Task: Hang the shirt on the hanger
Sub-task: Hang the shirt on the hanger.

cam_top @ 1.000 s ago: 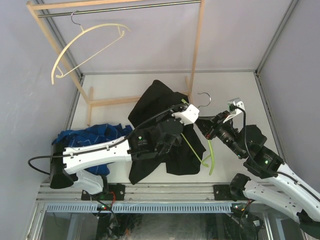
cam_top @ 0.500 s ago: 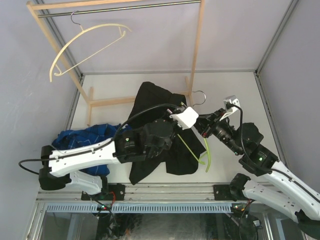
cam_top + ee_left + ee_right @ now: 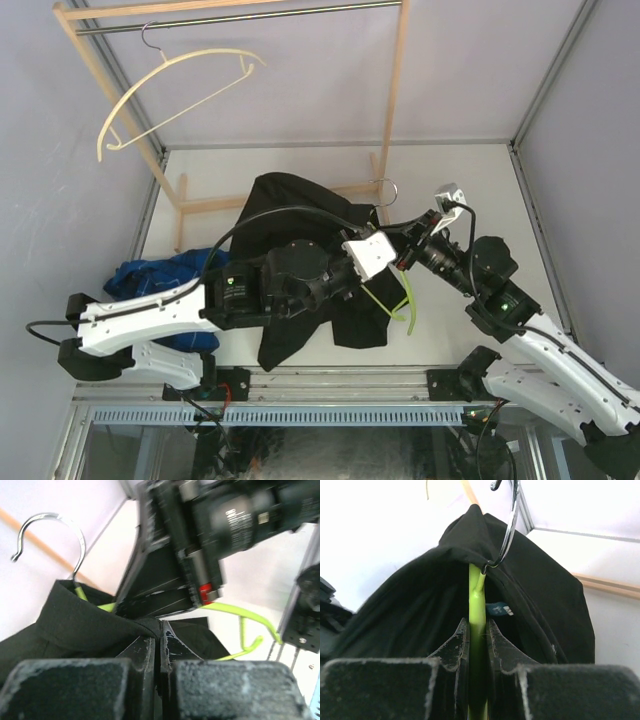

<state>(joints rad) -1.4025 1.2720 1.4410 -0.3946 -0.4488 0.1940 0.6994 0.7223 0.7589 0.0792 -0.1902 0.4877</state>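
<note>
Blue shirt (image 3: 150, 275) heaped at bench (image 3: 480, 180) left. Left gripper (image 3: 160, 631) jaws pinching a fold of black shirt (image 3: 285, 195), mid-bench, draped over green hanger (image 3: 476, 597). Right gripper (image 3: 477, 630) jaws clamped on hanger neck under hook (image 3: 510, 520).

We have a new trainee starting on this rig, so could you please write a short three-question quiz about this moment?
1. True or false: the right gripper is shut on the green hanger.
2. The left gripper pinches: A) a towel, B) the black shirt, C) a sock.
3. What hangs from the rail at the top left?
Key: 1 true; 2 B; 3 the cream hanger.
</note>
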